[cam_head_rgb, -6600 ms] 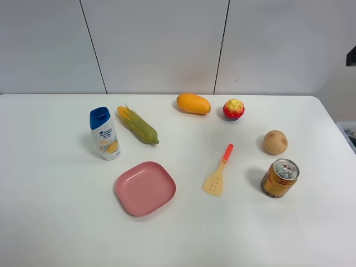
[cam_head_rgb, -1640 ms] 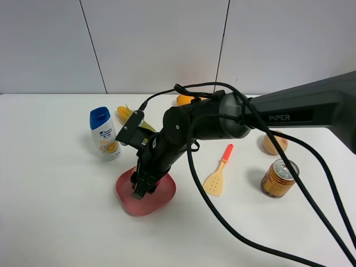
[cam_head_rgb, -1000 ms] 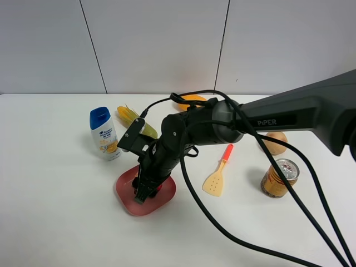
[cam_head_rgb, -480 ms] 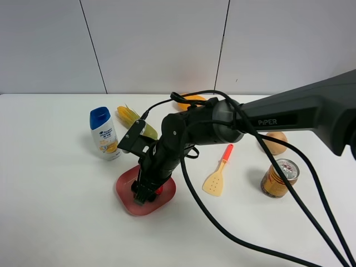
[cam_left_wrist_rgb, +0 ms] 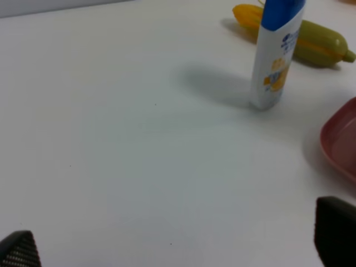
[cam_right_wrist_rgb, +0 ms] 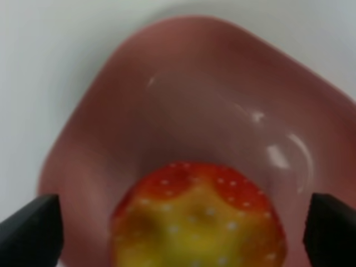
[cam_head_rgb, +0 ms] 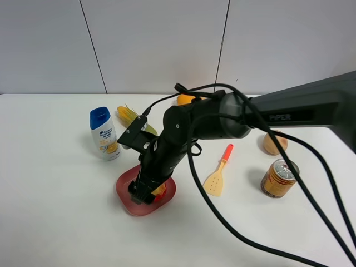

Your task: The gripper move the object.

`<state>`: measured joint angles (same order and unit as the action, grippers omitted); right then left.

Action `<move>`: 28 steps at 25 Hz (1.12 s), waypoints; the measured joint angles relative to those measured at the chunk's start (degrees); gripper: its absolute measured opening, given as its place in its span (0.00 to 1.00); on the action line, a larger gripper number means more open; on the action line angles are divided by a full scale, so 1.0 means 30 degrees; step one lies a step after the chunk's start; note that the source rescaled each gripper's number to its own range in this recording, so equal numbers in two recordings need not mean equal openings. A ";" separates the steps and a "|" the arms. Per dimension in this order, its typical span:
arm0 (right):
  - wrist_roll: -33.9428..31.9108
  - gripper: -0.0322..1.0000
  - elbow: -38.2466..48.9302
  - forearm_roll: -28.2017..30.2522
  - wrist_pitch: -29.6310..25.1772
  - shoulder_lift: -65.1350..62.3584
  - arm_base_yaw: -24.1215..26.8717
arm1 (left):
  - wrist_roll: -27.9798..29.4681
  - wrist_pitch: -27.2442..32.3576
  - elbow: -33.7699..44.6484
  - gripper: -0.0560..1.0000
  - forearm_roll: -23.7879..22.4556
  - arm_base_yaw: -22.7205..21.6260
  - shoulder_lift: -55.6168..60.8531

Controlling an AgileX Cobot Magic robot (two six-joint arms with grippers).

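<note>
Two grippers, both spread. Right gripper (cam_head_rgb: pixel 142 193) reaches across the middle from the right side and sits low over the pink plate (cam_head_rgb: pixel 122 186). Wrist view shows its fingertips (cam_right_wrist_rgb: pixel 30 233) wide apart, one on each side of the toy fruit (cam_right_wrist_rgb: pixel 197 222). A strip of plate shows between each tip and the fruit, so no contact and nothing pinched. Toy fruit lies in the plate's well, lumpy yellow top facing the wrist camera, red skin around it. From the high camera only a red-yellow sliver shows, just beside the fingers on the spatula side. Left gripper (cam_left_wrist_rgb: pixel 178 247) is out of the high view. Its own camera shows two black tips far apart over bare white table (cam_left_wrist_rgb: pixel 122 167), holding nothing, with the shampoo bottle (cam_left_wrist_rgb: pixel 275 55) upright ahead, the corn cob (cam_left_wrist_rgb: pixel 314 41) lying behind it and a plate rim to one side. From above: bottle stands left of the plate; mango (cam_head_rgb: pixel 185 99) is mostly hidden behind the arm at the back; spatula (cam_head_rgb: pixel 213 183) lies flat right of the plate. Tan ball (cam_head_rgb: pixel 275 144) and can (cam_head_rgb: pixel 280 178) are well off to the right, ball behind can, not touching.
</note>
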<state>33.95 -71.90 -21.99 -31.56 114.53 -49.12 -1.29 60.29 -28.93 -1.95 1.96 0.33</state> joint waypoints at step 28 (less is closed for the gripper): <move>-0.6382 0.99 -0.0587 1.2449 -0.9942 -1.2300 0.3968 | 0.0000 0.0000 0.0000 1.00 0.0000 0.0000 0.0000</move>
<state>14.81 -73.66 15.36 -61.39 77.63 -37.21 -1.29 60.29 -28.93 -1.95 1.96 0.33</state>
